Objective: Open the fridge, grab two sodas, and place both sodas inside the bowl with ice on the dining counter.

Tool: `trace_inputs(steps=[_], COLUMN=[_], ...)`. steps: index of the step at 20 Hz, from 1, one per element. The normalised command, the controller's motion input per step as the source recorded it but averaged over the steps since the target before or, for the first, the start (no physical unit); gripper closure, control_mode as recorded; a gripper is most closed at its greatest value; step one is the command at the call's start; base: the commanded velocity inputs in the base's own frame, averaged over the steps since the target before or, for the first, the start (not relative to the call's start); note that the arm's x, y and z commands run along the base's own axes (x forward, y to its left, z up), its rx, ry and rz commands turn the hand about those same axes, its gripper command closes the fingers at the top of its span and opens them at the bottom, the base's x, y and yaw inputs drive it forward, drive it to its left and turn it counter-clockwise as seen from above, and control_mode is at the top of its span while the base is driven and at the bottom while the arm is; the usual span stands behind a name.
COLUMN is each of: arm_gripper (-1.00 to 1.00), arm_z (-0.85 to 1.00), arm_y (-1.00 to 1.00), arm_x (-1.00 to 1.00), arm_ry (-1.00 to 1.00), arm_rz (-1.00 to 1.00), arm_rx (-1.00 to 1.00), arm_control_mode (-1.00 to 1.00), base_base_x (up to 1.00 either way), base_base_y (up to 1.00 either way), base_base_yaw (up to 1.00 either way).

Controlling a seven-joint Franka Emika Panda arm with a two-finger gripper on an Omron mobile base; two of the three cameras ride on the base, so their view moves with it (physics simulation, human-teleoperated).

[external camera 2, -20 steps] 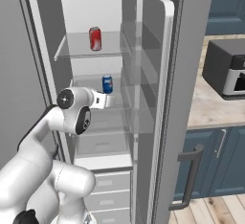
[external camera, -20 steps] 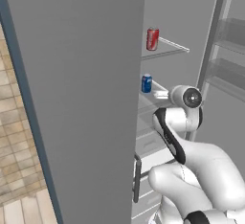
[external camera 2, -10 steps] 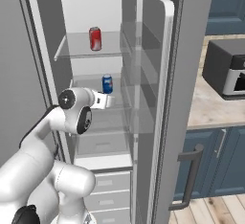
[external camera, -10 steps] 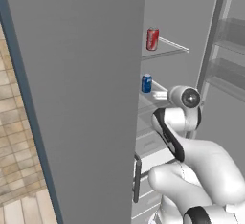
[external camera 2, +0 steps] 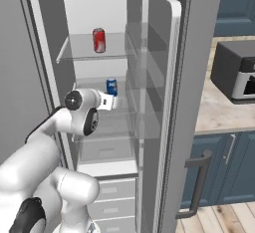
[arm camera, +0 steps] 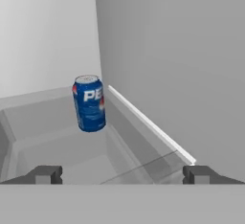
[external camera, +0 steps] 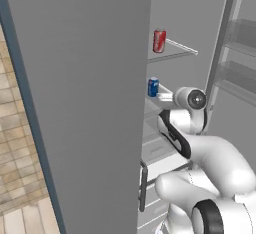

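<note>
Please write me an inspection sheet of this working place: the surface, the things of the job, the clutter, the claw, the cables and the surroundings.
Surface: glass shelves inside the fridge, whose door stands open.
Job's things: red soda upright on the upper shelf; blue soda upright on the shelf below, near the side wall.
Clutter: nothing seen on the shelves besides the two cans.
Claw: claw open, aimed at the blue soda, short of it, holding nothing.
Cables: nothing seen.
Surroundings: dark blue cabinets under a stone counter with a dark oven-like appliance on it; wood-look floor in the left base view.
</note>
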Motion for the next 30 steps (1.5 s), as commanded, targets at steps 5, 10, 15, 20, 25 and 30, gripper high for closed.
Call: trace_inputs(steps=[5, 10, 15, 20, 25, 30], arm_gripper=[-1.0, -1.0, -1.0, -1.0, -1.0, -1.0], arm_z=[0.0, 0.0, 0.0, 0.0, 0.0, 0.0], arm_y=[0.03, 0.09, 0.22, 0.24, 0.05, 0.0], arm_x=[0.2, 0.23, 0.25, 0.16, 0.23, 0.24], arm_ry=[0.0, 0.0, 0.0, 0.0, 0.0, 0.0], arm_rz=[0.02, 0.01, 0.0, 0.0, 0.0, 0.0], arm_rx=[0.0, 0.0, 0.0, 0.0, 0.0, 0.0], arm_control_mode=[-1.0, -1.0, -1.0, -1.0, -1.0, -1.0], base_base_x=[0.0, 0.0, 0.0, 0.0, 0.0, 0.0], base_base_y=[0.0, 0.0, 0.0, 0.0, 0.0, 0.0], base_base_yaw=[0.0, 0.0, 0.0, 0.0, 0.0, 0.0])
